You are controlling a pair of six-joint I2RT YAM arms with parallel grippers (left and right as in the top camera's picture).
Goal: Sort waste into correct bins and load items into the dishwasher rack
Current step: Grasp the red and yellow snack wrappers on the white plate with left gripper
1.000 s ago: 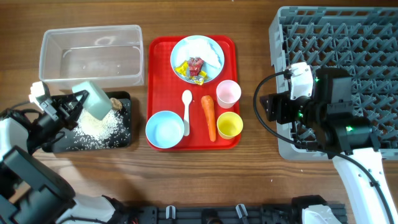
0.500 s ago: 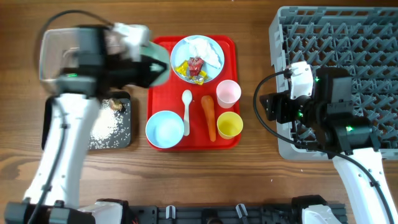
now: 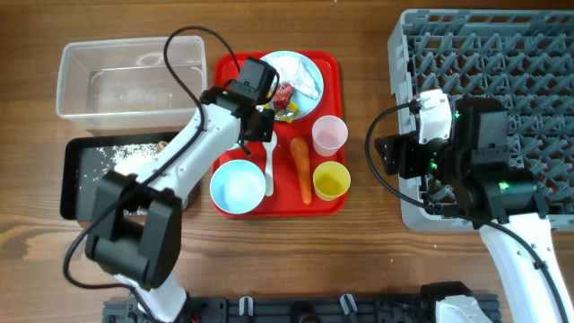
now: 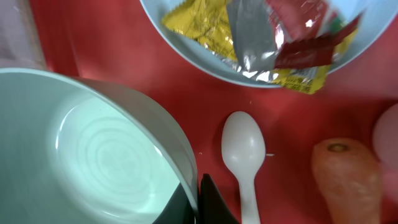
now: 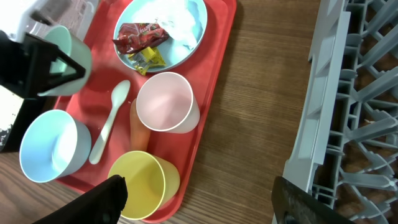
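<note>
bare worktop (image 3: 366,81) lies open between the red tray (image 3: 282,203) and the rack (image 3: 502,45). on the tray the pink cup (image 3: 329,135), yellow cup (image 3: 331,180), carrot (image 3: 300,168) and spoon (image 3: 269,161) crowd close together. my left arm (image 3: 184,152) crosses above the black tray (image 3: 76,175), blocking its right end.

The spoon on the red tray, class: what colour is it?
White. The spoon shows best in the left wrist view, lying on the red tray beside the carrot.
</note>
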